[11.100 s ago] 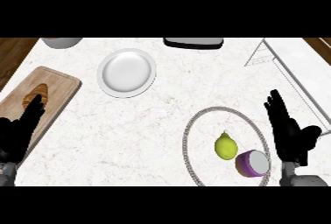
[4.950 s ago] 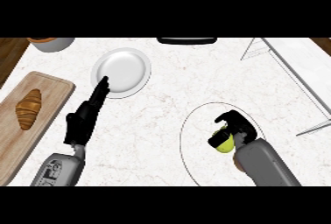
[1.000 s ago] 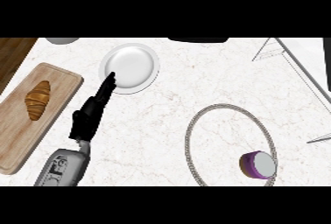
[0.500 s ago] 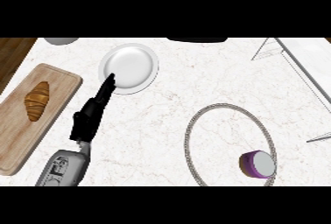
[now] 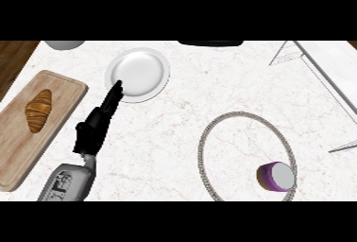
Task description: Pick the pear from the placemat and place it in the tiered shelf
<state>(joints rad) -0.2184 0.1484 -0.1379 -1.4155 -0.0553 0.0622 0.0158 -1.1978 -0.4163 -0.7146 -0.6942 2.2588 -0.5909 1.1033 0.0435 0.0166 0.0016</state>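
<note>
1. Task status, pick step: the pear shows nowhere in the head view. The placemat (image 5: pixel 233 160), an oval with a beaded rim at the lower right, carries only a purple cup (image 5: pixel 276 176) near its lower right rim. We judge the pick as done, since the pear is off the mat.
2. Task status, place step: the tiered shelf (image 5: pixel 331 66) enters at the upper right corner, and only part of it is visible. No pear shows on that part. We cannot tell whether the pear is in the shelf or in transit.
3. Right hand: it is outside the view, so its state cannot be reported. If it holds the pear, what is left is to set the pear in the shelf and let go.
4. Left hand (image 5: pixel 97 124): it comes in from the lower left with fingers straight and pressed together, holding nothing. The fingertips point up the counter and reach the lower left rim of the white plate (image 5: pixel 140 73).
5. Surrounding items: a wooden cutting board (image 5: pixel 21 151) lies at the left edge with a croissant (image 5: pixel 38 110) on it. A grey bowl (image 5: pixel 64 44) and a dark object (image 5: pixel 209 42) are cut off at the top edge.
6. Obstructions: the counter between placemat and shelf shows nothing in the way. The cup sits well apart from the shelf.
</note>
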